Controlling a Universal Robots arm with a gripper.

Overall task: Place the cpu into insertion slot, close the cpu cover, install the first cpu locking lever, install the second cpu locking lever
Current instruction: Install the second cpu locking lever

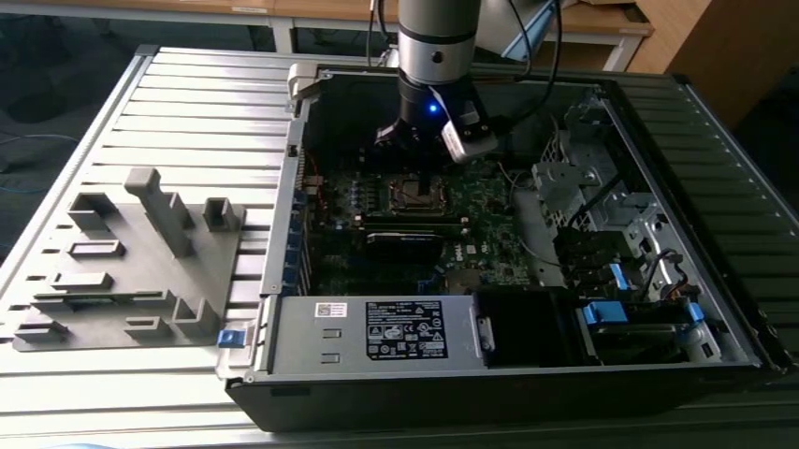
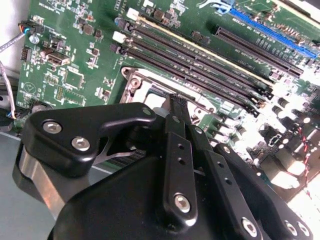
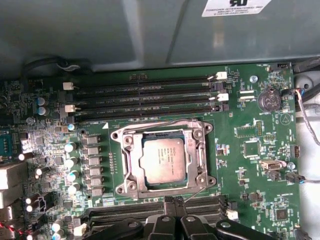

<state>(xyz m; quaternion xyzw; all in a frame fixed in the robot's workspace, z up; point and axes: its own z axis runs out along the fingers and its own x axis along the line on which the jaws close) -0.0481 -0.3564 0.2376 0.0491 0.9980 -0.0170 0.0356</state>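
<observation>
Pincer [image 3: 172, 207] hangs just beside the socket, fingers pressed together and holding nothing. Chip [image 3: 162, 161] sits in its slot with the cover [image 3: 200, 152] down around it; lever work seems in hand, calling for careful hooking.

An open black computer case [image 1: 500, 374] lies on a ribbed grey bench [image 1: 187, 103], its green motherboard [image 1: 487, 201] exposed. A grey moulded parts holder [image 1: 125, 262] (several upright posts and slots) sits at the exterior view's left. Four long black memory slots [image 3: 145, 97] run side by side next to the chip's socket.
</observation>
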